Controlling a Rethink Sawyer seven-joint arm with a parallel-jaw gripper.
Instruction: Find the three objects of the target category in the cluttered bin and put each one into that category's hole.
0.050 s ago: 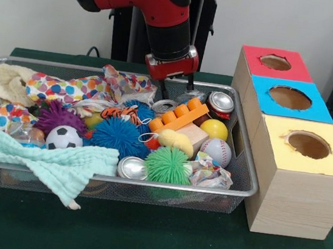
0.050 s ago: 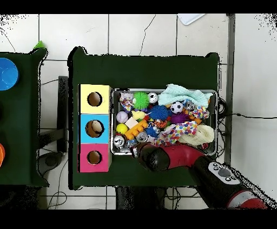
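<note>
Over the far rim of the wire bin [image 1: 241,189] now, gripper [image 1: 177,88] hanging low with jaws spread and nothing pinched between them. Just below and a shade towards the camera: a silver can [image 1: 165,106] standing upright, top end facing up, tucked against the orange brick [image 1: 180,115]. No telling the target category from the frames, but going by that hover, probably cans, and three on show: this one, a red-trimmed can [image 1: 221,102] off towards the box side in the far corner, and a third can [image 1: 131,168] well apart against the near rim beside the green spiky ball [image 1: 168,164]. So, the crux: nearest can almost straight under the fingertips, a short drop and a small nudge forward. Long axis apparently running roughly up and down, though half buried and hard to call, which should suit a squeeze across the body from side to side. Tight quarters, with the brick touching on one side and patterned cloth [image 1: 91,90] crowding the other. Drop-off waiting at the side: red hole [image 1: 275,62], blue hole [image 1: 290,98], yellow hole [image 1: 309,144] in a row. From overhead, only the arm [image 2: 173,156] over that edge, gripper hidden beneath.
</note>
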